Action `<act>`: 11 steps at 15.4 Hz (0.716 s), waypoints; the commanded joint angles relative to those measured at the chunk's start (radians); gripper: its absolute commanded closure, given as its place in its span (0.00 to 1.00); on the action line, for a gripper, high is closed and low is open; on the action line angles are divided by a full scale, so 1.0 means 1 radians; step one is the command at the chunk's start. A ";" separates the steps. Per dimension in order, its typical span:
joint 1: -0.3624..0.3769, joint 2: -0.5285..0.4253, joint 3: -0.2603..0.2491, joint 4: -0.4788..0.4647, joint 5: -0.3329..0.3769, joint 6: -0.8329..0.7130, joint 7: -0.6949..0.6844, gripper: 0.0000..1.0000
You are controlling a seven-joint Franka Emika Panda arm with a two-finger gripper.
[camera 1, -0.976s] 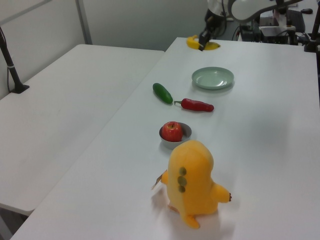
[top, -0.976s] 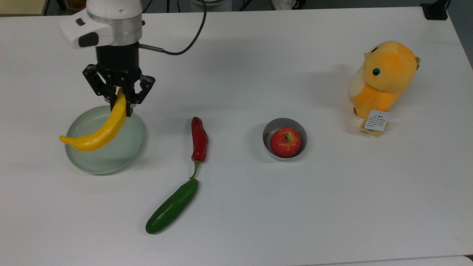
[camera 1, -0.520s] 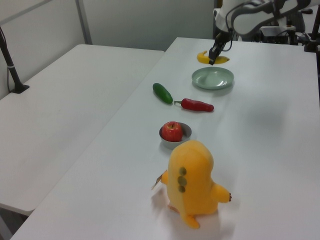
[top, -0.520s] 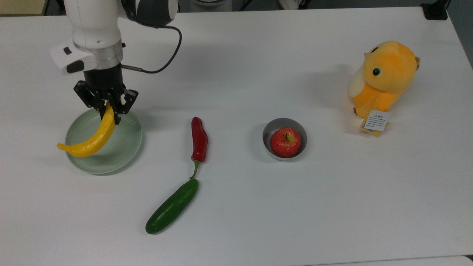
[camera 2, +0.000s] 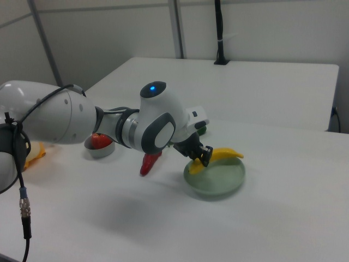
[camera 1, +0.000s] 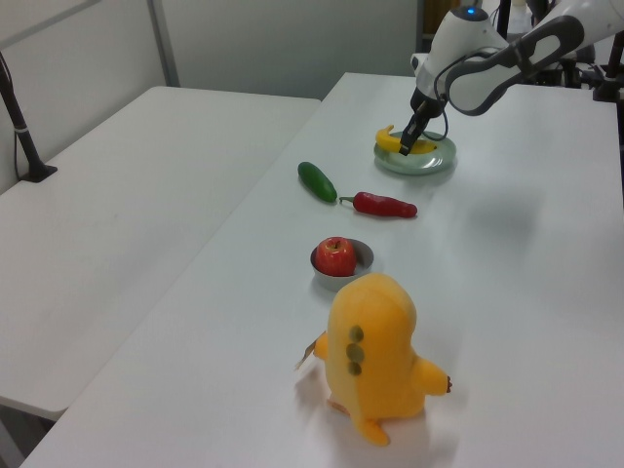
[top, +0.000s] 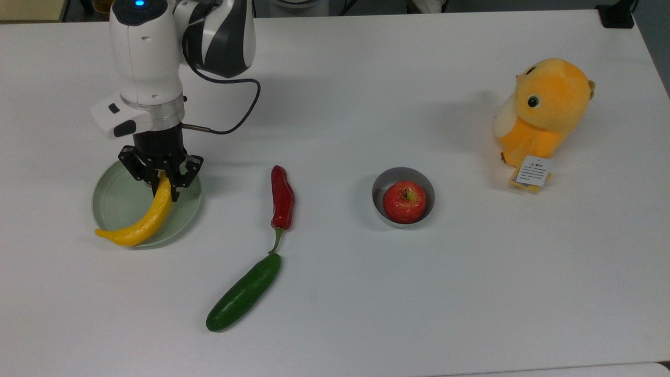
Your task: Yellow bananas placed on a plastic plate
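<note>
**A:** Where is the claw, and what is it doing?

**B:** The black two-finger claw (top: 166, 184) is clenched on one end of the slender, curved, bright yellow toy banana (top: 140, 222). It points down over the round, pale mint-green plastic plate (top: 112, 196), at the plate's edge nearest the arm in the top view.

**A:** And where is the banana?

**B:** In the top view it runs from the claw across the plate toward the top view's lower left, and its free pointed tip sticks out past the rim. The right view shows the banana (camera 2: 217, 157) over the plate (camera 2: 218, 180) at a slant. Whether it touches the plate I cannot tell.

**A:** What else is on the white worktop (top: 419, 293)?

**B:** To the top view's right of the plate lies a glossy red chili pepper (top: 282, 198). Its green stem points at one end of a straight dark green cucumber (top: 244, 292), almost touching it. Farther to the top view's right is a small grey metal bowl (top: 390, 180) holding a red apple (top: 404, 201). Well apart from these, near the top view's right edge, an orange plush toy (top: 544, 107) stands upright with a white paper tag (top: 534, 170) at its arm. In the left view the plush toy (camera 1: 375, 356) is nearest the camera, and the claw (camera 1: 408, 144) and plate (camera 1: 434, 162) are at the far end.
</note>
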 commanded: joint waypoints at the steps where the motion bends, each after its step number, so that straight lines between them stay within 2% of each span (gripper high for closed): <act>1: 0.006 -0.010 -0.005 -0.024 0.022 0.025 -0.031 0.64; 3: 0.006 -0.010 -0.005 -0.022 0.022 0.025 -0.028 0.43; 5: 0.005 -0.010 -0.005 -0.022 0.022 0.023 -0.026 0.37; 6: 0.005 -0.010 -0.005 -0.022 0.022 0.023 -0.022 0.24; 10: 0.006 -0.027 -0.005 -0.021 0.024 0.020 -0.017 0.02; 11: 0.008 -0.037 -0.003 -0.018 0.024 0.017 -0.012 0.00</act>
